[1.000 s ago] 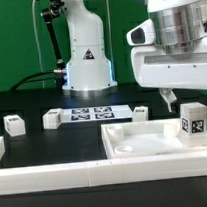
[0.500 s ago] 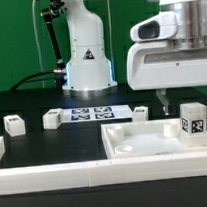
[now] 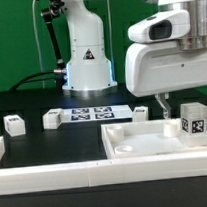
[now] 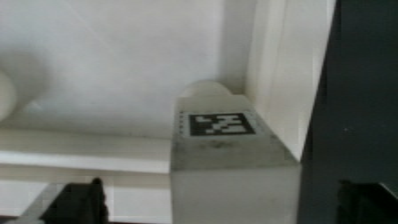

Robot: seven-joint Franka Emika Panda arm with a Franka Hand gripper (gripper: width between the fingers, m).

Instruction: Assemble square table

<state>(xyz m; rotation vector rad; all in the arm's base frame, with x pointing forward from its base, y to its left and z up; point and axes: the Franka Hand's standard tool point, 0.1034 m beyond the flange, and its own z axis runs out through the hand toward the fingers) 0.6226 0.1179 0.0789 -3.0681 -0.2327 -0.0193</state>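
white plastic makes up nearly every part on the black tabletop (image 3: pixel 21 102). the square slab (image 3: pixel 145 147) lies flat toward the exterior view's right, raised rim up, just behind the long front rail (image 3: pixel 57 177). one short standing leg (image 3: pixel 194 123) is upright on the slab at its near corner at the exterior view's right, with a tag facing the camera. the gripper (image 4: pixel 228 205) hangs above that leg with its jaws spread wide. in the wrist view the dark fingertips (image 4: pixel 71 200) sit well out on either side of the leg, touching nothing and holding nothing. from outside, only one slim finger (image 3: pixel 164 105) shows under the big white hand, beside the standing leg and above the slab. three more legs lie loose on the tabletop: the leftmost leg (image 3: pixel 13 123), the middle leg (image 3: pixel 52 119) near it, and the third leg (image 3: pixel 140 112) just behind the slab. between the middle and third legs lies the marker board (image 3: pixel 89 115), flat in front of the arm's white base (image 3: pixel 85 58).
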